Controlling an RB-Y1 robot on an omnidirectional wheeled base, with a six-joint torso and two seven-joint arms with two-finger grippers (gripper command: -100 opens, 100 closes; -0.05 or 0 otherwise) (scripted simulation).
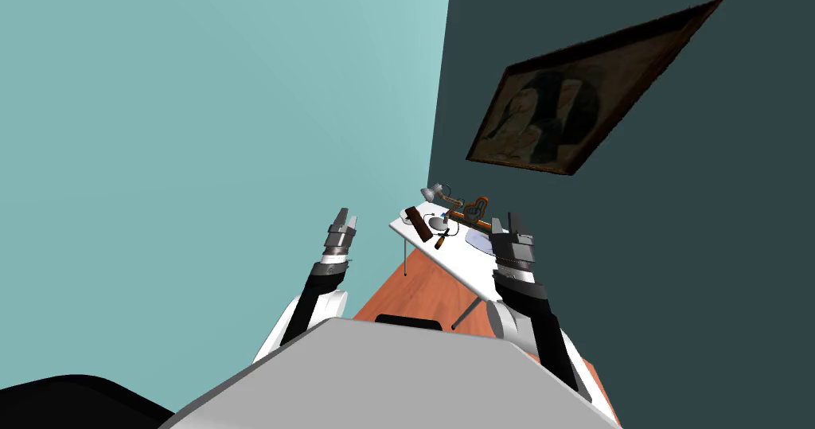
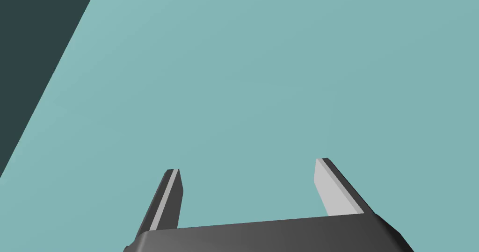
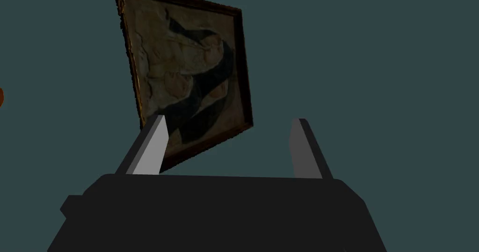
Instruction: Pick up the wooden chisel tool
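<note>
The robot stood short of the white bench [image 1: 460,271] with both arms raised. The right gripper [image 1: 509,224] was held up near the bench, its fingers spread wide on nothing. The left gripper [image 1: 344,219] was off to the side, well clear of the bench, equally wide and empty. I judged the reach had not begun. To do it well, the right gripper would need to tip down, come over the handle and set its fingers across it. It should keep off the dark block [image 1: 415,219] and the small round thing [image 1: 440,224] close by. The chisel [image 1: 441,238] lay flat near the bench's left edge, small and slim, with an orange-brown handle and a darker shaft.
</note>
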